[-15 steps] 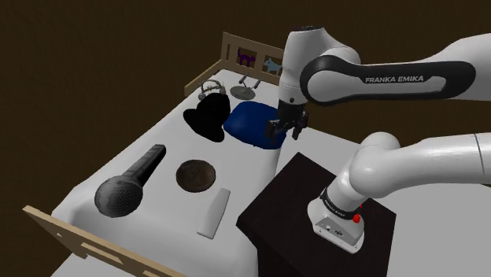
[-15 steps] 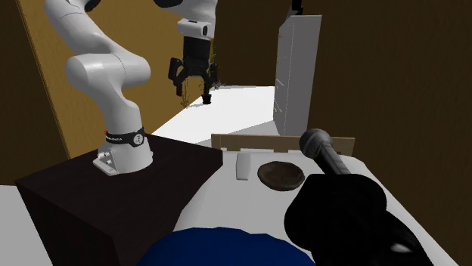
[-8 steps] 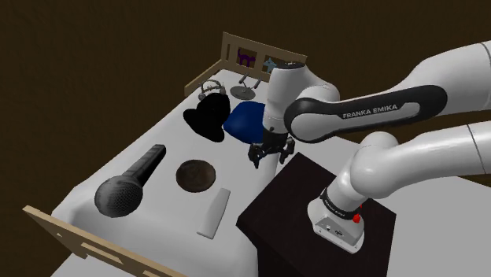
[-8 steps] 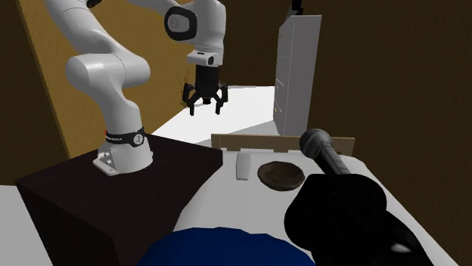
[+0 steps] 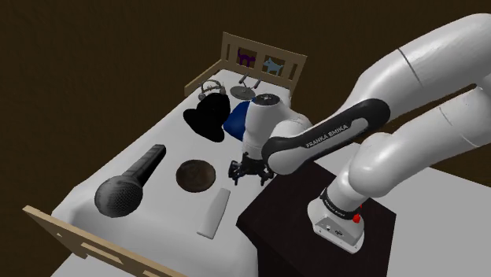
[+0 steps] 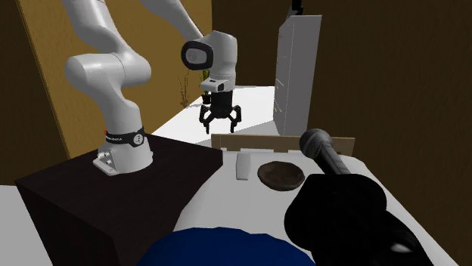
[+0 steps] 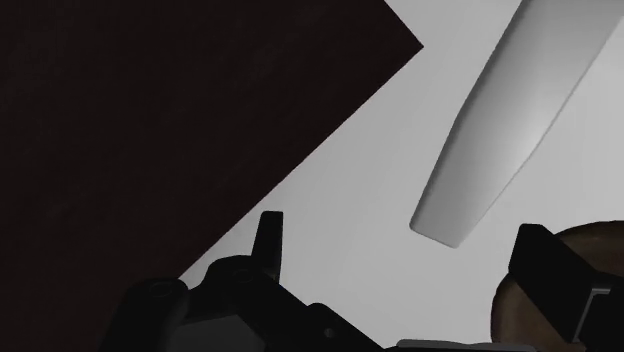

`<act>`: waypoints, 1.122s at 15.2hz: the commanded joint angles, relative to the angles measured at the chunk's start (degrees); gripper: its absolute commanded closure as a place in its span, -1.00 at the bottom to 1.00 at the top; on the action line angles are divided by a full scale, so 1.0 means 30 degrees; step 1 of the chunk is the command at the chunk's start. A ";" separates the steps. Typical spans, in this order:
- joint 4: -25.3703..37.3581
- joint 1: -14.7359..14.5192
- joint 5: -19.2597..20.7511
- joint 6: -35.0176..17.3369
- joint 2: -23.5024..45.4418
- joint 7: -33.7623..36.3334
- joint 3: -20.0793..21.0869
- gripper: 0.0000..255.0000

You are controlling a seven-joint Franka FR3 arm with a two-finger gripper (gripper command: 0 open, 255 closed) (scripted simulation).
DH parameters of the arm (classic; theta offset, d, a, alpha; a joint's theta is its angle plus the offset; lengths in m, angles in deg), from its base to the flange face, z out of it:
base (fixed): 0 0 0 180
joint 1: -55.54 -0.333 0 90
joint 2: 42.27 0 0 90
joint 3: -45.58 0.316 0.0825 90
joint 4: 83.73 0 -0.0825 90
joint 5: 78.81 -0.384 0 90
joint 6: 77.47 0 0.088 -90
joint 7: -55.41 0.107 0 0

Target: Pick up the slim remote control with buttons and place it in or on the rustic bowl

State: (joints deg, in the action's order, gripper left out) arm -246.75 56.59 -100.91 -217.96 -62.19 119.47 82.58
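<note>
The slim remote point(image 5: 214, 212) is a plain light-grey bar lying flat on the white surface point(image 5: 149, 130), close to the dark stand point(image 5: 307, 208). The bowl point(image 5: 195, 175), shallow and dark brown, sits just beyond it, apart from it. My black gripper point(image 5: 247, 171) hangs open above the surface between the stand's corner and the bowl, a little short of the remote's far end and holding nothing. In the second exterior view the gripper point(image 6: 220, 125) hovers above and behind the remote point(image 6: 243, 167) and the bowl point(image 6: 281, 174). The wrist view has the remote point(image 7: 520, 110) ahead of the spread fingers point(image 7: 268, 240) and the bowl's edge point(image 7: 595, 245) beside one fingertip.
A big black microphone point(image 5: 130, 182) lies by the bowl. Farther back sit a black lump point(image 5: 208, 120) and a blue cushion-like thing point(image 5: 238, 116). Low wooden rails point(image 5: 263, 61) close both ends of the surface. A white cabinet point(image 6: 297, 72) stands beyond.
The arm has swung down from above the blue thing toward the shoulder view's lower left, bringing the gripper low near the remote and bowl. The fingers have stayed open.
</note>
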 commanded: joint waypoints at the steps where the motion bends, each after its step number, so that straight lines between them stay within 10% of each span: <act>1: 0.0429 0.0888 0.0770 -0.2251 0.2368 0.2301 0.1377 -1.00; 5: 0.1700 0.3363 0.7745 -0.5772 0.7568 0.9984 0.2993 -1.00; 9: 0.4034 -0.0030 1.6122 -0.7247 1.2123 1.8596 -0.1679 -1.00; 11: 0.5334 -0.2196 1.7892 -0.7784 1.3786 2.1160 -0.3971 -1.00; 17: 0.6109 -0.4124 1.9534 -0.8885 1.5472 2.2645 -0.6201 -1.00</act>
State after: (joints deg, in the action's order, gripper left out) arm -228.76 45.21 -43.30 -243.95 -16.65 186.54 65.15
